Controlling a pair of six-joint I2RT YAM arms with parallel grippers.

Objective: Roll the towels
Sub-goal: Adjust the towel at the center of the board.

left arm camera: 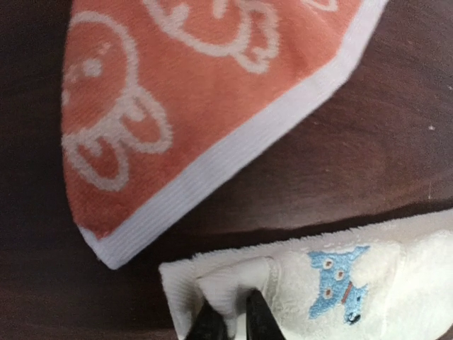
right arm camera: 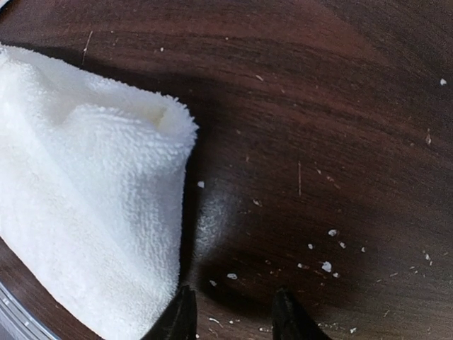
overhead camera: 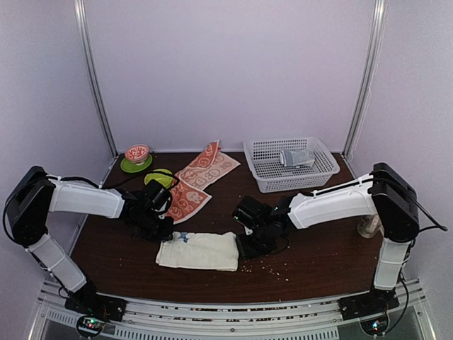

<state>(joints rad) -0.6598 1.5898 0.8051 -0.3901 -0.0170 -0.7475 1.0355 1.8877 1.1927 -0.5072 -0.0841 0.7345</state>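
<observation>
**Both claws at the cream towel's ends**

The cream-white towel (overhead camera: 198, 251) lies folded on the near middle of the dark wooden table (overhead camera: 318, 248), its blue embroidered mark (left arm camera: 338, 283) towards its left end. The left gripper (left arm camera: 237, 322) is at that left corner, with its jaws almost together and a raised fold of the towel pinched between them. The right gripper (right arm camera: 233, 319) is at the towel's right end. Its jaws are partly open over bare, crumb-strewn wood and hold nothing, and one finger (right arm camera: 180, 315) is just beside the towel's edge. The orange-red towel (overhead camera: 200, 178) lies spread out farther back, apart from the cream one. A white basket (overhead camera: 322, 172) at far right holds a grey cloth bundle (overhead camera: 296, 157).
</observation>
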